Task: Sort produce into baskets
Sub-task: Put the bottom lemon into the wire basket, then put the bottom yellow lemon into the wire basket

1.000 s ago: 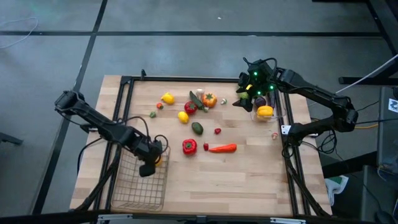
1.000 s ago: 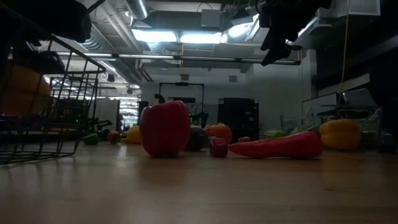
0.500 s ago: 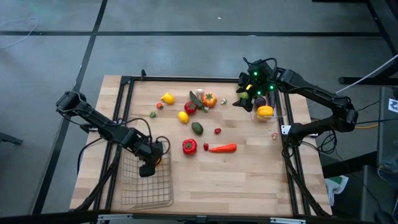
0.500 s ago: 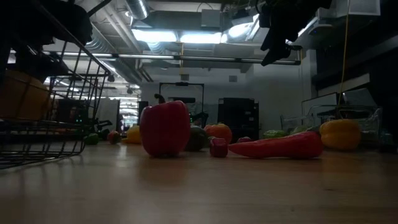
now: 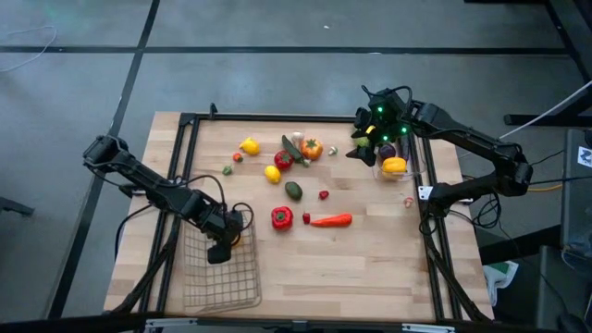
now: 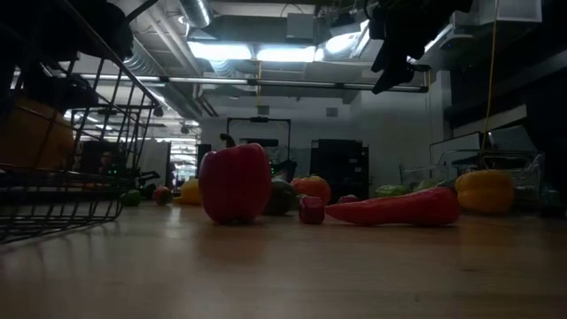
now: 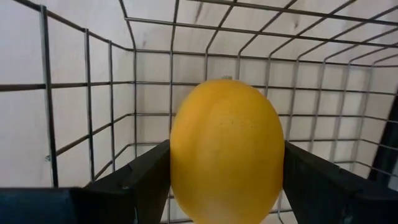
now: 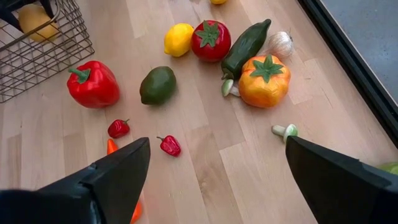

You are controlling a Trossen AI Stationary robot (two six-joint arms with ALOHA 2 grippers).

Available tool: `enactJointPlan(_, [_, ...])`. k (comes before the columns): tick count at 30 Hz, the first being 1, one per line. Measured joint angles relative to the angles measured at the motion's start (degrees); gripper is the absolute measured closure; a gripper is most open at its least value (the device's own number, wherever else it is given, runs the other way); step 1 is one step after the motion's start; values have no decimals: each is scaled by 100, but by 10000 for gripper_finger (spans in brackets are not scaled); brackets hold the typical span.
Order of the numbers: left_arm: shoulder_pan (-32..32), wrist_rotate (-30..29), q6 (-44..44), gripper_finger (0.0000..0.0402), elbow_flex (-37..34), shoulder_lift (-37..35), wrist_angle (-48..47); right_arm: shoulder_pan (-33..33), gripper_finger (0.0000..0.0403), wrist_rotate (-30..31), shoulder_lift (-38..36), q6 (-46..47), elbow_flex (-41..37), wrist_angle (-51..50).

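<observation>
Currently the left gripper is pinching a yellow mango inside the wire basket, so letting go comes next. Beyond the basket, the right gripper is hanging wide-fingered and empty over the clear bin; I am counting two containers and roughly sixteen loose pieces.

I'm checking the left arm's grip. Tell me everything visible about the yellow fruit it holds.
The yellow fruit is a smooth, egg-shaped mango with faintly dimpled, plastic-looking skin. It is clamped between the left hand's two dark fingers, one on each side, and sits inside the wire basket, whose mesh surrounds it.
</observation>
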Motion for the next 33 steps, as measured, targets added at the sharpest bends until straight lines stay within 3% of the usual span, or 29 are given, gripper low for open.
enactJointPlan(9, [20,175,-184,134,-7,-82,23,-2,31,-1,0,0,0,0])
enactJointPlan(16, [42,280,-646,55,-9,-112,97,-2,31,0,0,-1,0,2])
enactJointPlan(21, [82,297,-167,11,-4,-116,147,-2,31,-1,0,-1,0,0])
enactJointPlan(33, [243,781,-324,4,-7,-669,169,-1,31,-1,0,-1,0,0])
